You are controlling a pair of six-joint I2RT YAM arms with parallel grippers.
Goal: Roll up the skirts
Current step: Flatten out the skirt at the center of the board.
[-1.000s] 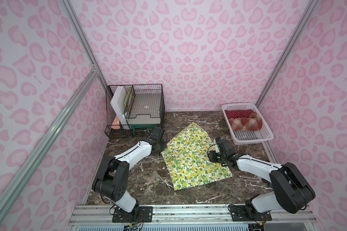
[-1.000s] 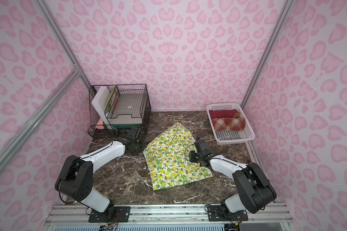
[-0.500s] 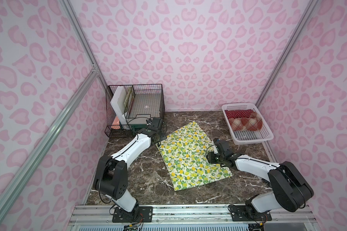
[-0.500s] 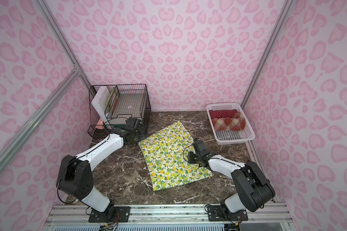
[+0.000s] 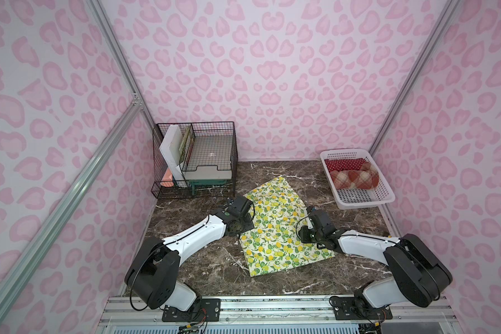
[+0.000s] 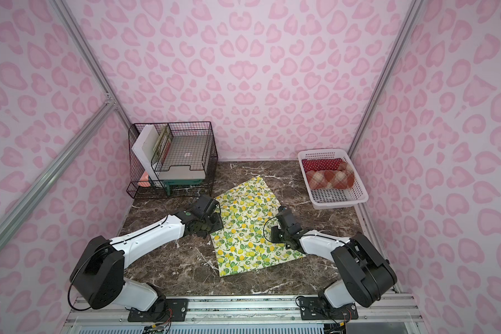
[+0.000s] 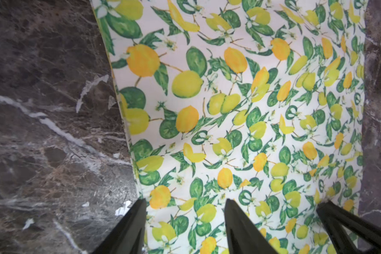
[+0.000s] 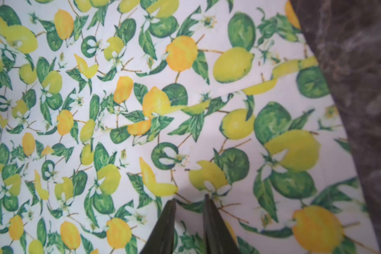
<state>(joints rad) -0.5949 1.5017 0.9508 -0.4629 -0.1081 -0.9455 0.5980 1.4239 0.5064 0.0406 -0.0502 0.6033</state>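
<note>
The polka-dot skirt (image 5: 343, 164) and plaid skirt (image 5: 353, 179) are kept rolled in the basket (image 5: 365, 203). The left gripper (image 5: 242, 206) is spread wide, the right gripper (image 8: 190, 199) narrowed.

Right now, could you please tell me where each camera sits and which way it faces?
Top view: high in front, looking down and back at the lemon skirt; both arms show.
Top view: same head, same aim, white basket included; both arms show.
Left wrist: on the left arm, over the skirt's edge and marble table; left gripper shows.
Right wrist: on the right arm, close over the skirt; right gripper shows.
Shared: all four show the lemon skirt.
</note>
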